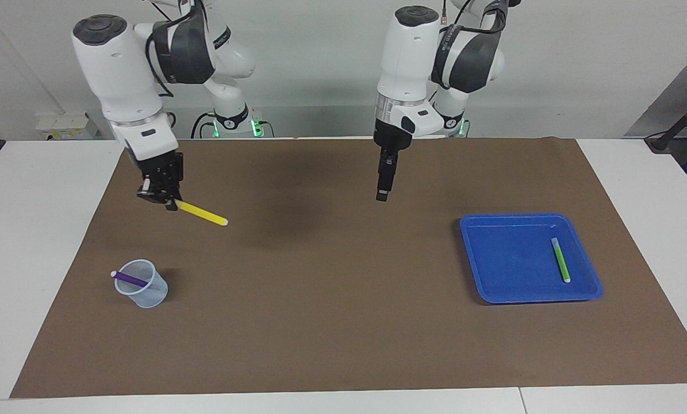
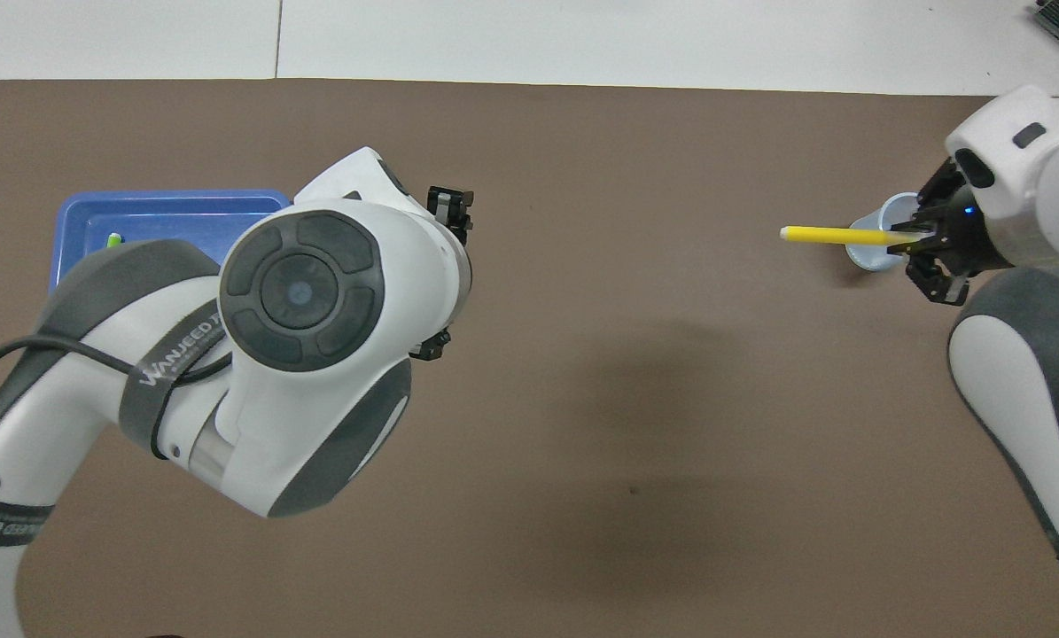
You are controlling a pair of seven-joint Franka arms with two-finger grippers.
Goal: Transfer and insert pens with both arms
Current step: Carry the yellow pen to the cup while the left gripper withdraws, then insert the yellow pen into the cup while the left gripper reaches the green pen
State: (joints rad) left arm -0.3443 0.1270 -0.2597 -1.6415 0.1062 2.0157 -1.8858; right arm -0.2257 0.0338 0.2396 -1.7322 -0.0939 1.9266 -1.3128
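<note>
Right gripper (image 1: 162,198) is raised over the brown mat (image 1: 332,322) at the right arm's end of the table, pinching the yellow pen (image 1: 202,214) by one end. In the facing view the pen slants toward four o'clock, its free tip lower than the gripped end; the overhead view shows it pointing to nine o'clock from the gripper (image 2: 923,244) and lying across the clear cup (image 2: 875,241), though the facing view shows it well above the cup (image 1: 142,284).

Left gripper (image 1: 382,194) hangs over the mat near the table's middle, empty. Seen edge-on in the facing view, its fingers read as one narrow column; the overhead view shows them standing apart (image 2: 449,206).

The purple pen (image 1: 129,279) leans in the cup, pale end over the rim; only the facing view shows it. The green pen (image 1: 561,260) lies flat in the blue tray (image 1: 492,287). In the overhead view the left arm hides all but its tip (image 2: 114,237).
</note>
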